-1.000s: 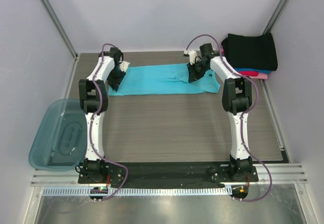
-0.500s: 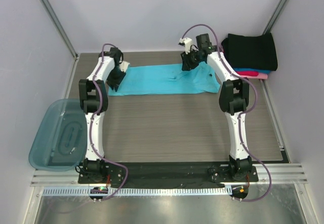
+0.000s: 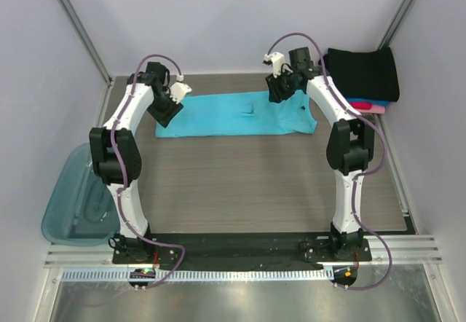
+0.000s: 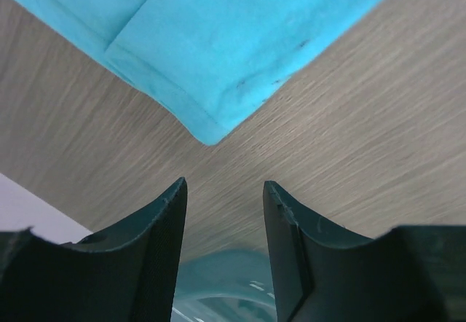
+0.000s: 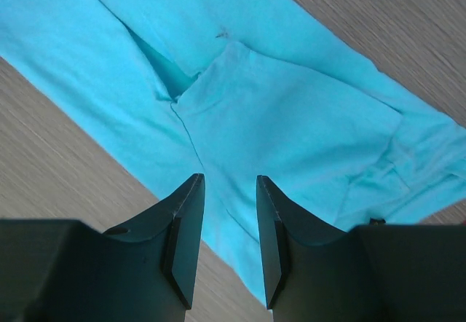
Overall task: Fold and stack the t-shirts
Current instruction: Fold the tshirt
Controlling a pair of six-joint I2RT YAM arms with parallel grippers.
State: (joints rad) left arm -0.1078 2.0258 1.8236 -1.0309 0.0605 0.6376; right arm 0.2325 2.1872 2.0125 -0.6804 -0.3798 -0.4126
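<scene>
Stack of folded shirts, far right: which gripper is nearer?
Right. The right gripper sits just left of the stack, over the turquoise t-shirt's right end; the left gripper is at that shirt's far left end.

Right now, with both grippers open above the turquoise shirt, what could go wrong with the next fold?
1. The left gripper hangs over bare table, just off a corner of the turquoise t-shirt; closing there would likely grab nothing.
2. Under the right gripper a loose flap lies crooked; folding over it may trap creases.
3. The right arm runs close to the folded stack and might nudge it.
</scene>
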